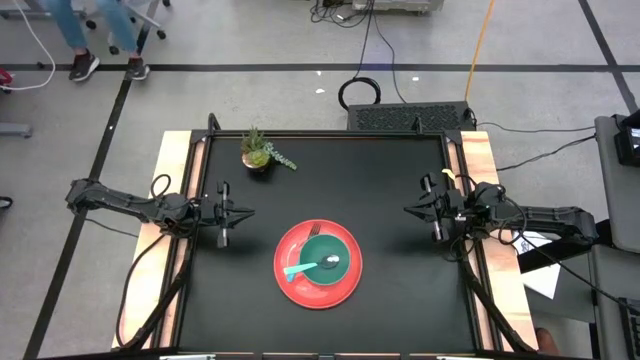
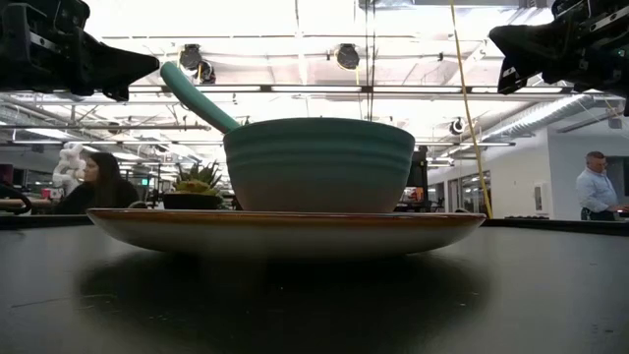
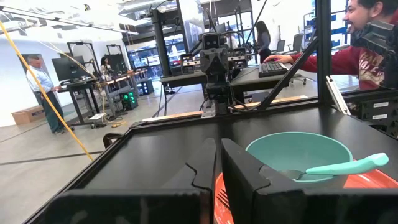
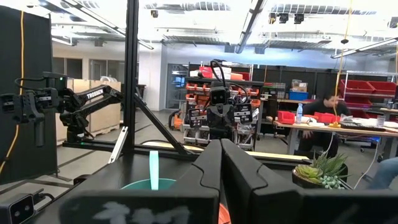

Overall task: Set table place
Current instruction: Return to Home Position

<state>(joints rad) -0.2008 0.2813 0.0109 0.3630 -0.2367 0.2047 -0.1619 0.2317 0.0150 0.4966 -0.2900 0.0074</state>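
Spoon rests in the bowl on the plate; left gripper and right gripper hover closed, empty, at opposite table sides

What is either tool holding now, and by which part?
Nothing. The left tool and right tool are both shut and empty, apart from the plate; the spoon lies in the bowl.
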